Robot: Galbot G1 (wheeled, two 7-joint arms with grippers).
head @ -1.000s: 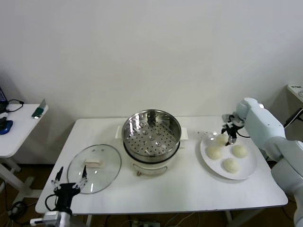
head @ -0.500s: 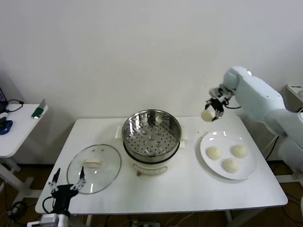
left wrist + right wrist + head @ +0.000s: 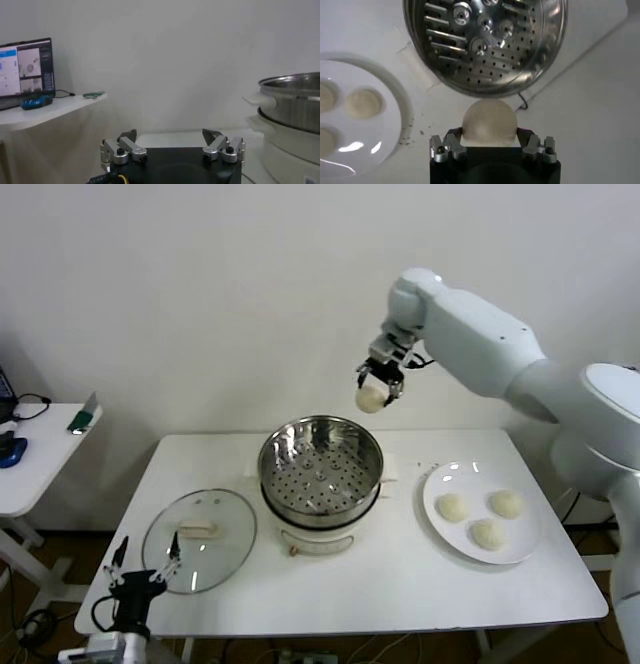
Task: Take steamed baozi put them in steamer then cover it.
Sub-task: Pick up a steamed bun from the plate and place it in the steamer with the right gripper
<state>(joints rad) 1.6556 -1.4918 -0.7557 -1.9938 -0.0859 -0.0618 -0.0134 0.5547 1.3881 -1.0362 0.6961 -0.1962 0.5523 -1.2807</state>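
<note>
Baozi, a smooth round cream bun, sat pinched in the right gripper above the shiny perforated steel steamer. Left gripper hung open near the glass cover.

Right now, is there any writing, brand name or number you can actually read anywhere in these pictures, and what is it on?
None can be read.
Laptop screen on the side table: shows windows and what may be text, too small and blurred to read.
Steamer, cover, plate and baozi held by the right gripper: no label or marking visible.
Left gripper, low by the table's front edge: no marking visible.
</note>
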